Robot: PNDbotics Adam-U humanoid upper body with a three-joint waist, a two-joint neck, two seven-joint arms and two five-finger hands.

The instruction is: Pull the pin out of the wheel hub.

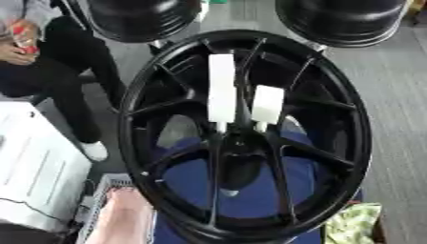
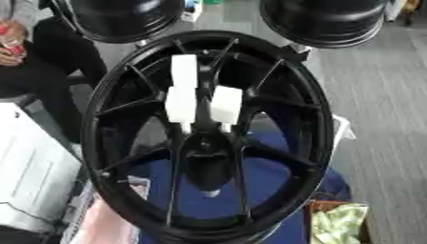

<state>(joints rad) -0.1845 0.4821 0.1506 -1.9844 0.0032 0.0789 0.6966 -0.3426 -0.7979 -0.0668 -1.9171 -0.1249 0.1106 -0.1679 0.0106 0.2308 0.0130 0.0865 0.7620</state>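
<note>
Left eye view shows three white pins (image 1: 222, 88) standing in the black wheel hub (image 1: 243, 143); a person's hand holding a can is visible at top left.

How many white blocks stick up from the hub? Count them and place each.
3: two white blocks one behind the other left of the hub centre, one white block to the right. Others may hide behind spokes.

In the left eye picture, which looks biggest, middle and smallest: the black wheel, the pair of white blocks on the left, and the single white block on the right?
1. black wheel, by far the biggest
2. pair of white blocks on the left
3. single white block on the right, smallest

The three blocks sit close together near the wheel's middle, so the comparison is fair.
</note>
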